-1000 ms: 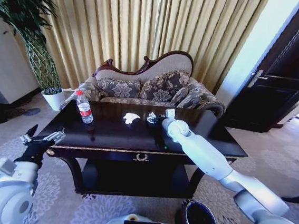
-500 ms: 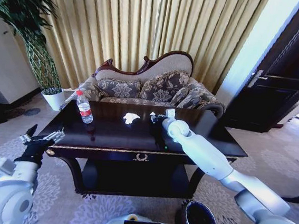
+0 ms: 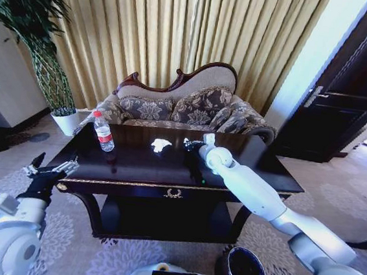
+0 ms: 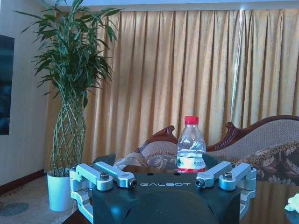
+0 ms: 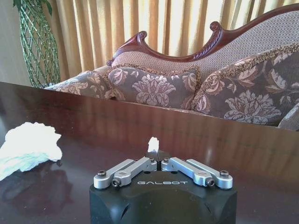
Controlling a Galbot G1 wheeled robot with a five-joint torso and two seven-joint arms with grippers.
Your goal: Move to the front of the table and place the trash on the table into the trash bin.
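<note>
Large glossy near-black wooden table [image 3: 135, 165] with gold trim, standing square ahead; used here as the landmark. On its top, toward the far left corner, a small clear plastic water bottle [image 3: 103, 132] with red cap and label, upright — liquid level hard to make out. Near the middle of the far edge, a crumpled white paper scrap [image 3: 160, 145] lying flat. Just right of that scrap, the right gripper [image 3: 190, 145] reaching over the tabletop, fingers pinched together on a smaller white paper bit [image 5: 153, 143], of which only a tip shows between them. Off the table's front left corner, the left gripper [image 3: 50, 169] hovering with fingers spread, holding nothing. On the floor in front of the table, to the right, a small round dark maroon glossy bin [image 3: 243, 271], black inside — contents too dark to tell, lower rim cut off.
</note>
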